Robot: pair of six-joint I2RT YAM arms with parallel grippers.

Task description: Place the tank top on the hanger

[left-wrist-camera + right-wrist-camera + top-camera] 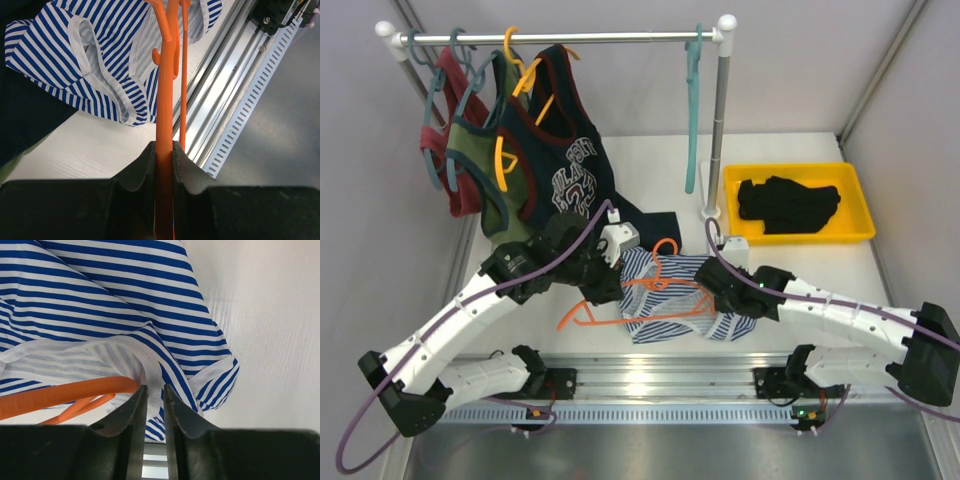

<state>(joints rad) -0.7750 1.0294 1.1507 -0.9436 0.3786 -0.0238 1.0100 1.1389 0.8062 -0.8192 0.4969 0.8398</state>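
The blue and white striped tank top lies bunched on the white table near the front edge. The orange hanger lies across it, its hook pointing to the back and its left corner sticking out over the table. My left gripper is shut on the hanger's arm. My right gripper is closing on the tank top's white trim, right beside the hanger's rounded end. The striped cloth fills the upper left of the left wrist view.
A clothes rail at the back holds a navy lettered top, green and red tops and a teal hanger. A yellow tray with a black garment stands at the right back. A metal rail runs along the near edge.
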